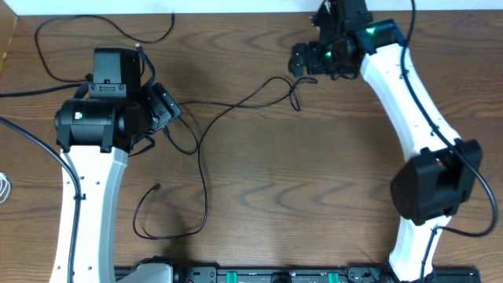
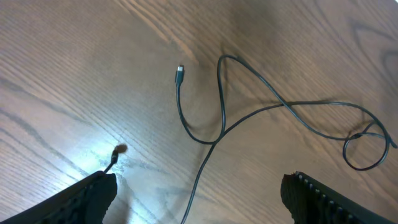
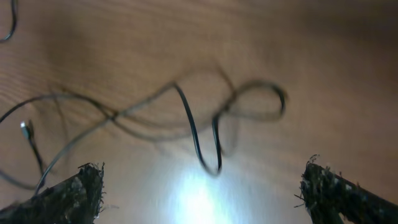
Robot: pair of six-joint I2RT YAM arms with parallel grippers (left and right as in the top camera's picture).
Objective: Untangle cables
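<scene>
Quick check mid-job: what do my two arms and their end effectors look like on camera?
The left arm and right arm share white curved links, bulky black joint housings, green lights and black cords running alongside. The left end effector and right end effector each have two black, ridged fingers.

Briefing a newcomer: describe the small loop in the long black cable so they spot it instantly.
On the wooden table, find the right claw at the far edge. Right by it, the long black cable curls into a small loop, unlike its wide bend near the front.
</scene>
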